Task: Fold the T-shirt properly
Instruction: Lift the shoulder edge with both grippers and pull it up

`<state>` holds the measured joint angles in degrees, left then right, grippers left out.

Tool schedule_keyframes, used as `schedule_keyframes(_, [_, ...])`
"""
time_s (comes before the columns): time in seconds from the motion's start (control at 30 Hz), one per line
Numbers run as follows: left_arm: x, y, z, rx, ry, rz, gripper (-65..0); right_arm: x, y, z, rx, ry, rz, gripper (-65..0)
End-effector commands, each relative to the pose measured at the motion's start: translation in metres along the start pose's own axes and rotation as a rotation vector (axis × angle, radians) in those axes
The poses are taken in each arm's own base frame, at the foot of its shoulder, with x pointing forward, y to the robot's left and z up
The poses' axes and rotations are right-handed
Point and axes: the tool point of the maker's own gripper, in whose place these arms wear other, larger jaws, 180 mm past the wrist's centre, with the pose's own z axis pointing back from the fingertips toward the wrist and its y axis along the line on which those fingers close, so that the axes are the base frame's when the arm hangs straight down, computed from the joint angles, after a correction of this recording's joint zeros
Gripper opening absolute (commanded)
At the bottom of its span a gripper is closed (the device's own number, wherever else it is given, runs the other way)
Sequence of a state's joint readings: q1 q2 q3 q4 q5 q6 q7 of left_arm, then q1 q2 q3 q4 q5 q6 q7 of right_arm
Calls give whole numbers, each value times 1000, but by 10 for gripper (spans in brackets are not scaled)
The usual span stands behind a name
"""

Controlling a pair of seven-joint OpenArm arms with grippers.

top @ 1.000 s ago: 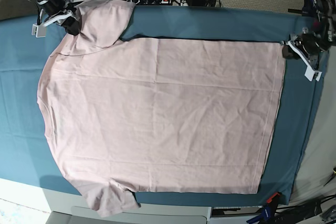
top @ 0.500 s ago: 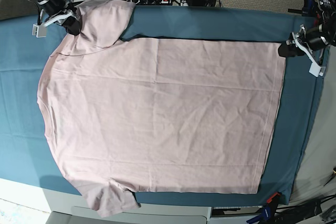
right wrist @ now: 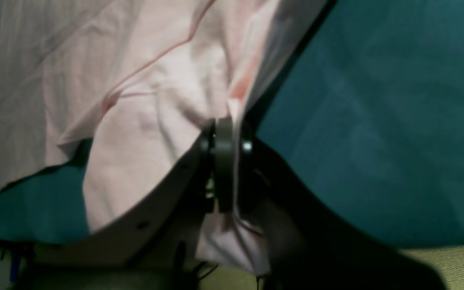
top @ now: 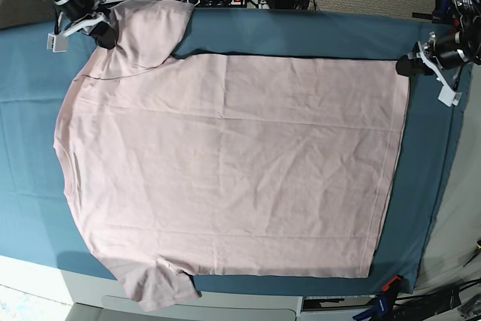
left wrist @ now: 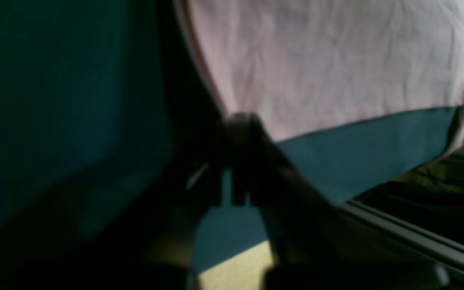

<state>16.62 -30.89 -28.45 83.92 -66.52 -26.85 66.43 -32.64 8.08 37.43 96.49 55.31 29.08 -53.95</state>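
Now the T-shirt point(top: 225, 163) has an edge clamped in my right fingers point(right wrist: 232, 161) and a corner pinched between my left fingers point(left wrist: 252, 141).

The base view looks steeply down from above and takes in nearly the whole pale pink T-shirt point(top: 233, 171) on its teal cloth point(top: 338, 31), with both arms entering along its top edge. The two wrist views look down from close by, past the dark fingers point(right wrist: 224, 161) at each one's lower middle: the left wrist view shares the base view's upper right corner of the shirt, the right wrist view its upper left.
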Motion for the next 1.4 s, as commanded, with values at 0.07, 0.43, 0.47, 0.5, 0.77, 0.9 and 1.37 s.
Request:
schedule_keyframes(0.07, [9,0,6,3,-17,-22,-650,-14,-5,7,-14,58,-2,-650])
schedule_keyframes(0.43, [-2,3,13,7,21,-45,-650,-19,-9,10,-24,111,16,-650])
schedule_keyframes(0.47, [-5,4,16,13,20,-42,-650,-18,-10,11,-28,117,25,-650])
schedule_keyframes(0.5, [-7,5,19,16,20,-39,-650,-16,-12,12,-31,122,34,-650])
schedule_keyframes(0.77, [-25,10,51,37,-1,-16,-650,-6,-27,27,-61,195,103,-650])
schedule_keyframes(0.9, [-39,9,58,39,21,-4,-650,-15,-29,35,-51,229,80,-650])
schedule_keyframes(1.37, [-87,-11,71,-24,135,1,-650,-28,-53,93,-96,245,-16,-650])
